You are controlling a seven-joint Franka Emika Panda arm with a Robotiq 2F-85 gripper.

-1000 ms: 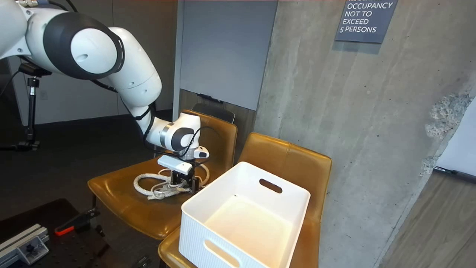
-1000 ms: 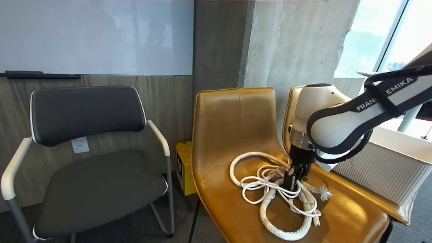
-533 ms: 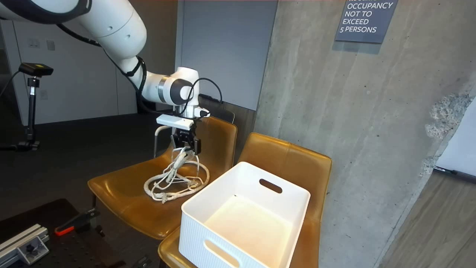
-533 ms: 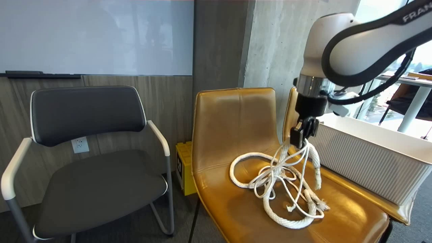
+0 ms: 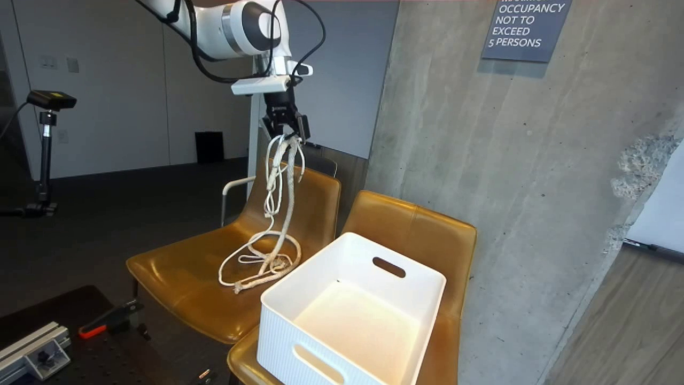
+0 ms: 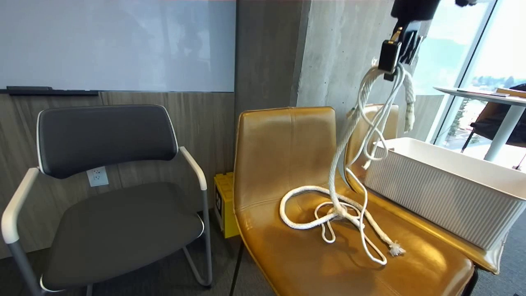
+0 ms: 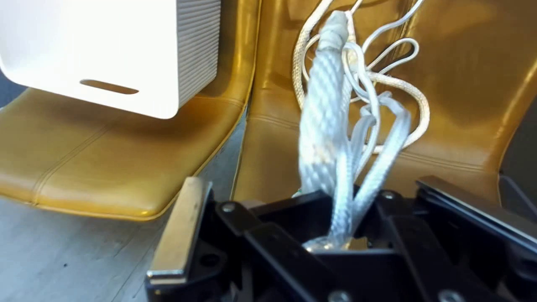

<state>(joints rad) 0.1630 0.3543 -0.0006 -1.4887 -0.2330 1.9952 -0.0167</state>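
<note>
The black metal fingers (image 6: 388,56) are closed on a bunched tangle of thick, braided white rope (image 7: 321,109) and thinner white cord (image 7: 379,167), high above a chair seat. Both droop from the grip in long, loose loops; one blunt length of the rope dangles free just below the fingers. The rope is off-white, with a coarse weave and a beige patch; the cord is brighter and doubles back in slim loops. Their lower parts lie slack on the seat of a glossy, caramel-brown, leather-look chair (image 6: 287,160), where a frayed, tufted rope end (image 6: 397,249) spreads out. A stitched seam runs down the chair's back.

Just beside it stands a matching brown chair (image 5: 414,222), bearing a white, rectangular, ribbed plastic bin (image 6: 439,197) with oval handle slots.

Farther off, in an exterior view, a dark grey padded chair (image 6: 107,135) with pale armrests stands near a bright yellow plastic box (image 6: 226,201). The floor (image 5: 107,230) is dark. Behind are wood-grain panels (image 6: 211,131) under a wide whiteboard (image 6: 119,45), a rough grey concrete wall (image 5: 454,160) carrying a slate-blue occupancy sign (image 5: 526,32), and a bright window (image 6: 503,49).
</note>
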